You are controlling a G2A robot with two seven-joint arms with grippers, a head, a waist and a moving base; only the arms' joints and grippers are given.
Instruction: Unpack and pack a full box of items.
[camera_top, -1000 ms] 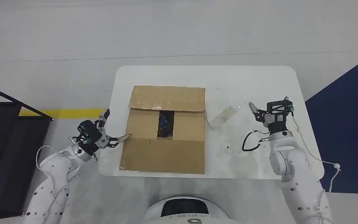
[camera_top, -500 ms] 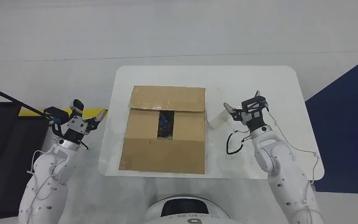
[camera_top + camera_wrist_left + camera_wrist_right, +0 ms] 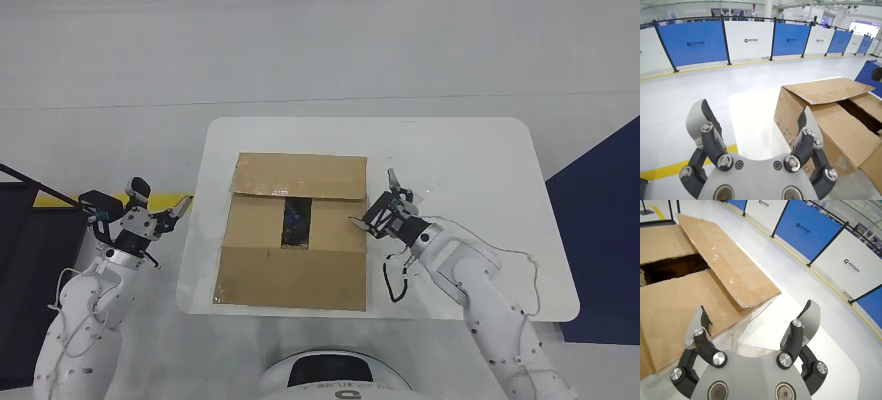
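A brown cardboard box (image 3: 295, 230) stands on the left half of the white table (image 3: 450, 150). Its top flaps are mostly folded in, and a narrow dark gap (image 3: 296, 222) shows something bluish inside. My right gripper (image 3: 371, 198) is open at the box's right edge, one finger over the flap corner. In the right wrist view the right gripper (image 3: 756, 307) spans the box (image 3: 677, 294) corner, with a loose strip of clear tape lying against the box's side below it. My left gripper (image 3: 160, 196) is open and empty beyond the table's left edge. The left wrist view has the left gripper (image 3: 755, 108) facing past the box (image 3: 829, 121).
Bare tabletop lies right of the box (image 3: 480, 200) and behind it. A black rack (image 3: 30, 230) stands on the floor at the left, by a yellow floor line (image 3: 120, 200). A blue panel (image 3: 600, 200) borders the right side.
The right arm has swung left from the table's right side to the box's right edge. The left arm pulled back from the box's left side a second ago and has held still since.
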